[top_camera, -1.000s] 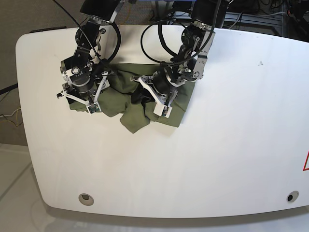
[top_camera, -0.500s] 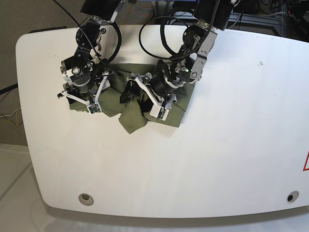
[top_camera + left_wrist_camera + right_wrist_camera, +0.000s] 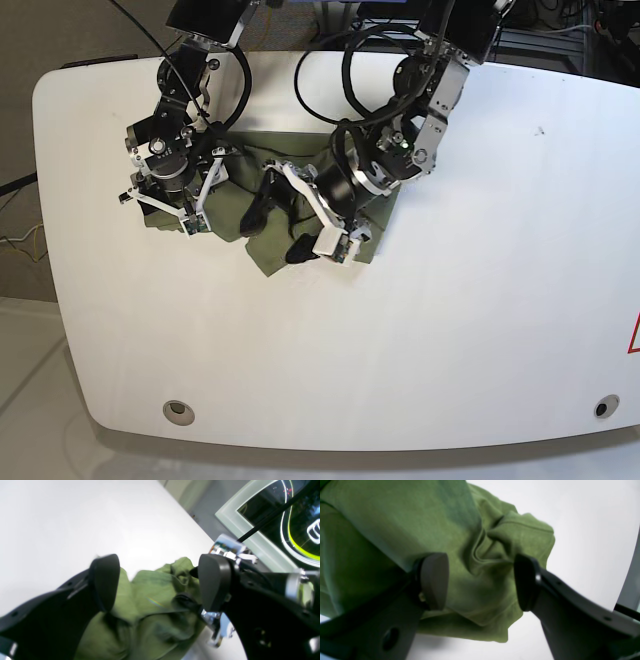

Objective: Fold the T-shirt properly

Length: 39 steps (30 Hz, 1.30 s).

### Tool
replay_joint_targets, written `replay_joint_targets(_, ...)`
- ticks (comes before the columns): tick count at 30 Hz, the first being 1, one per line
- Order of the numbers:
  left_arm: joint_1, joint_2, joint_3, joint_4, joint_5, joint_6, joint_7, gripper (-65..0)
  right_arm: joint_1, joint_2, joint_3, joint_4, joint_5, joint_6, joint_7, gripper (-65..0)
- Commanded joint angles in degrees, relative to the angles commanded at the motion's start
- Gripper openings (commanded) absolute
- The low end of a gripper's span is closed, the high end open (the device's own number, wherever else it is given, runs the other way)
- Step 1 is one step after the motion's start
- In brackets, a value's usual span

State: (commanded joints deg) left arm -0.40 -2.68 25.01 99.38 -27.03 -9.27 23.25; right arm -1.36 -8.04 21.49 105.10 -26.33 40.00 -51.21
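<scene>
The left end effector (image 3: 281, 222) hovers with its fingers spread over the near edge of the T-shirt (image 3: 262, 256), gripping nothing. The T-shirt lies crumpled at the far-left part of the white desk (image 3: 450, 330). At its 9 o'clock side, the right end effector (image 3: 160, 208) sits on the cloth, also spread wide.

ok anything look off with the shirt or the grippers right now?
Only the T-shirt: it lies bunched and creased at the far edge of the table, with no flat panel or clean fold line. The left gripper and right gripper are both open over the cloth, gripping nothing. No damage shows.
</scene>
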Motion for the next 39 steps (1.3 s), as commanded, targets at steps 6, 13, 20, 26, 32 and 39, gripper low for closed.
replay_joint_targets(6,1.76,-3.78,-2.90,0.26,0.00,0.26,-0.09,-18.3,0.00,0.00,0.00,0.53,0.09,0.00,0.00,-25.6)
replay_joint_targets(13,4.75,-6.33,-5.27,-0.79,0.00,0.00,-0.26,-18.3,1.05,-0.09,-0.09,0.97,0.18,0.00,0.00,-25.6)
replay_joint_targets(20,6.86,-7.82,-5.10,-6.68,0.00,0.00,-5.10,-18.3,1.76,-0.44,-0.53,3.87,0.26,0.00,0.00,-25.6)
replay_joint_targets(26,8.53,-7.91,-5.10,-13.01,0.00,-0.09,-10.73,-20.0,1.85,-0.79,-5.27,6.33,0.18,0.00,0.00,-25.6)
replay_joint_targets(32,8.53,-7.91,-3.78,-18.73,0.00,-0.18,-13.89,-45.1,1.85,-0.96,-9.32,7.03,0.09,0.00,0.00,-25.6)
replay_joint_targets(39,8.00,-7.91,-3.34,-22.33,0.00,-2.99,-14.95,-53.1,1.93,-0.96,-16.70,7.03,0.18,0.00,0.00,-25.6)
